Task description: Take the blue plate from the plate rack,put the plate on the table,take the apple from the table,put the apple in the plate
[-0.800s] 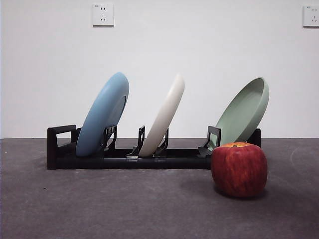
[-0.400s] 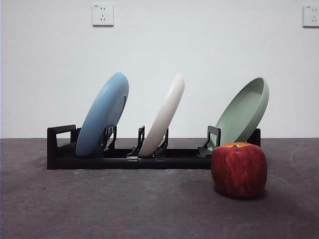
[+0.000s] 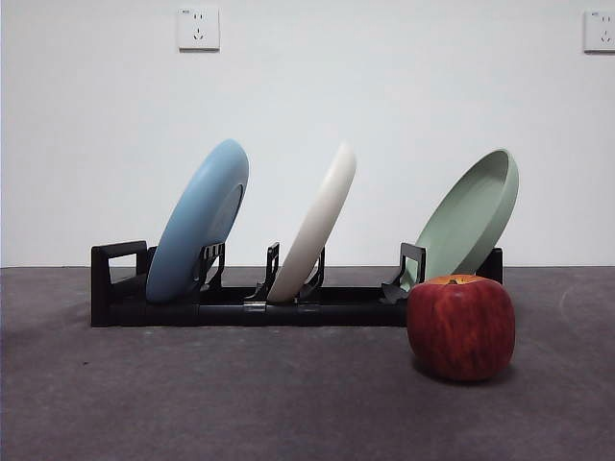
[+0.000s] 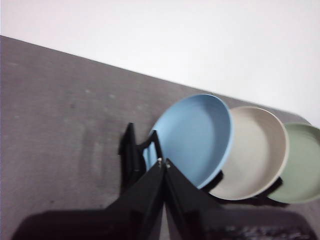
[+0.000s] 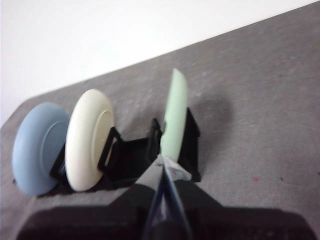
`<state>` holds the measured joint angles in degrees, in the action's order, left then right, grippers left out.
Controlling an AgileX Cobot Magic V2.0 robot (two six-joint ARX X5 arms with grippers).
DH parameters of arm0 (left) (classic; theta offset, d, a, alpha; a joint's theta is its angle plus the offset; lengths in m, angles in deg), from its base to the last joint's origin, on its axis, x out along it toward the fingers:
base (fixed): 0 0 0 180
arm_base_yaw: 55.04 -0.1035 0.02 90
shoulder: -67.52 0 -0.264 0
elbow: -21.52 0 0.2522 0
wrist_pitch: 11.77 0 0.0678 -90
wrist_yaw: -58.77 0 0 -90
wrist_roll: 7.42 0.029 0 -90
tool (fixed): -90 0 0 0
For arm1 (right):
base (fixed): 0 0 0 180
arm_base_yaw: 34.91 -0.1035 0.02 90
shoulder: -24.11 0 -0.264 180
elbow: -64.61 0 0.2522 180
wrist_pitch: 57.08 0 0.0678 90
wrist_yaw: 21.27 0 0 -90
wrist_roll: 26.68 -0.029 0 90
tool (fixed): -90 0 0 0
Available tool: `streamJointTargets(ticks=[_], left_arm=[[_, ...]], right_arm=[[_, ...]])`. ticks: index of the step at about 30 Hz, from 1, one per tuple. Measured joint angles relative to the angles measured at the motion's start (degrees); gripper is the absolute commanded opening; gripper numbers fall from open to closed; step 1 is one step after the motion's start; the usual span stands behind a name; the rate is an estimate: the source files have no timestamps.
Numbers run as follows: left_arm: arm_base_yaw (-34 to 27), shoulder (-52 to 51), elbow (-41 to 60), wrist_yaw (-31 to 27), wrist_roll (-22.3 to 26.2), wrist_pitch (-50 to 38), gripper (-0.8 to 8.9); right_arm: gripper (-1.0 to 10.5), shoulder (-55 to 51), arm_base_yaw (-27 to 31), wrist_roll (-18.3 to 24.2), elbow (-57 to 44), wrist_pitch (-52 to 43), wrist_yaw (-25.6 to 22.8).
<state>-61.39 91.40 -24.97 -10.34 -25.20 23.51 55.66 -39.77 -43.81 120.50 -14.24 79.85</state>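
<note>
The blue plate (image 3: 199, 221) leans in the left slot of the black plate rack (image 3: 240, 303); it also shows in the left wrist view (image 4: 195, 137) and the right wrist view (image 5: 37, 147). The dark red apple (image 3: 461, 327) stands on the dark grey table (image 3: 240, 403) in front of the rack's right end. My left gripper (image 4: 163, 163) is shut and empty, held off from the blue plate. My right gripper (image 5: 164, 161) is shut and empty, held off from the rack's green-plate end. Neither gripper shows in the front view.
A cream-white plate (image 3: 315, 226) leans in the rack's middle slot and a pale green plate (image 3: 471, 216) in the right one, just behind the apple. A white wall with two sockets (image 3: 198, 28) stands behind the table.
</note>
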Motion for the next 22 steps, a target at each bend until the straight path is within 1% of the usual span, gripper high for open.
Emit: streamJointTargets(ticks=[4,7,10,12,13,14,15,17,18,22], left_arm=[[0.0,8.94,-7.89,6.05,3.1,4.31,-0.08],[0.0,15.37,-13.53,10.14,5.55,8.63,-0.04],[0.04,21.2,-18.21,12.52,7.89,12.31,0.0],[0.31,24.2,-20.15,13.42,8.92,13.79,0.03],[0.61,25.44,-20.83,13.46,9.27,13.99,0.28],[0.94,26.51,-21.33,13.64,9.49,14.03,0.95],[1.27,27.32,-21.7,13.73,9.68,14.01,1.75],[2.08,29.03,-22.03,13.84,9.88,13.2,3.83],[2.71,30.05,-22.03,13.81,9.88,12.39,4.14],[6.67,34.34,-22.36,13.77,8.17,6.78,4.09]], right_arm=[[0.0,7.08,0.0,3.67,7.43,4.7,4.48],[0.0,11.72,0.0,6.1,10.93,7.17,8.61],[0.0,15.69,0.0,7.69,11.89,7.26,11.54],[0.2,17.79,0.0,8.17,11.87,7.65,12.57],[0.6,18.67,-0.02,8.31,11.87,7.72,12.74],[1.2,19.41,-0.02,8.5,11.87,7.74,12.79],[1.8,19.93,-0.02,8.63,11.87,7.74,12.81],[3.4,20.94,-0.02,8.79,11.87,7.74,12.83],[3.9,21.33,-0.02,8.81,11.87,7.76,12.83],[3.8,21.42,-0.02,8.83,11.87,7.74,12.9]])
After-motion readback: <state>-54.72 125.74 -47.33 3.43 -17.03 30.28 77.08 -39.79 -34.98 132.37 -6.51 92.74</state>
